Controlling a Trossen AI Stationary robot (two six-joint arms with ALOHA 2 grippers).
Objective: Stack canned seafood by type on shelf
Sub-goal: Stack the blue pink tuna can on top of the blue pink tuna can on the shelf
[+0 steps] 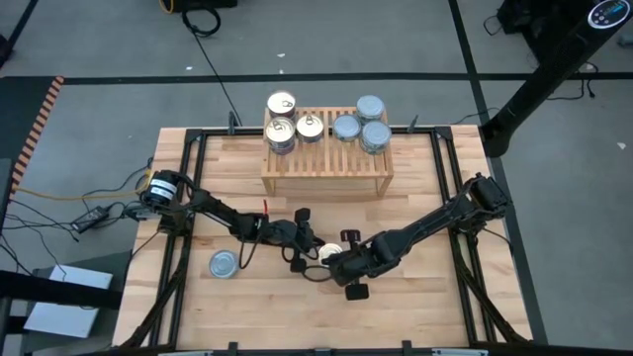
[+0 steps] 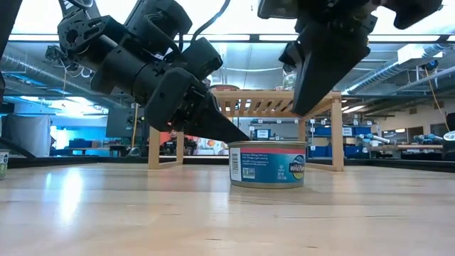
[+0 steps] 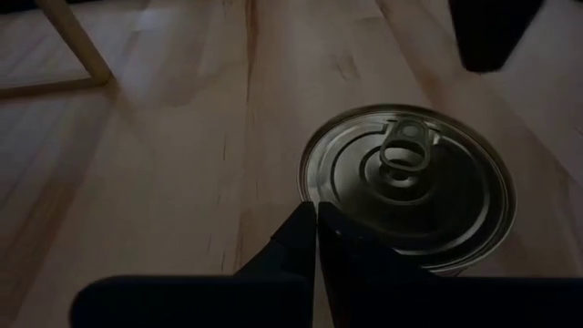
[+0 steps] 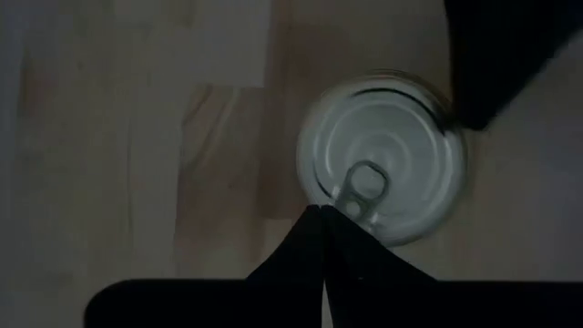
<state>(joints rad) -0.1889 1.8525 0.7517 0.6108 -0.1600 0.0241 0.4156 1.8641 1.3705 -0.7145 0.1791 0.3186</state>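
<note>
One tin of the canned seafood [image 2: 266, 165], gold-topped with a pull ring [image 3: 405, 150], stands upright on the plank table in front of the shelf [image 1: 326, 170]. My left gripper [image 2: 243, 138] is shut, its tips at the tin's top rim. Just above the tin's right side, my right gripper [image 2: 302, 110] hangs shut and clear of it, pointing steeply down. On the shelf's slatted top stand three gold-topped tins [image 1: 281, 133] at the left and three silver-topped tins [image 1: 375, 135] at the right. Another silver-topped tin [image 1: 224, 264] sits on the table near the left arm. My left gripper's shut fingertips [image 3: 315, 219] lie against the tin's top rim [image 3: 321, 196] on the side facing the table's left. The fingers slant down from the left. The tin stays upright with its base flat on the table.
Bare planks lie between the shelf's front legs [image 2: 153, 146] and the tin, and toward the near edge. A black frame [image 1: 188, 148] runs round the tabletop. Cables [image 1: 99, 213] trail off the table's left side.
</note>
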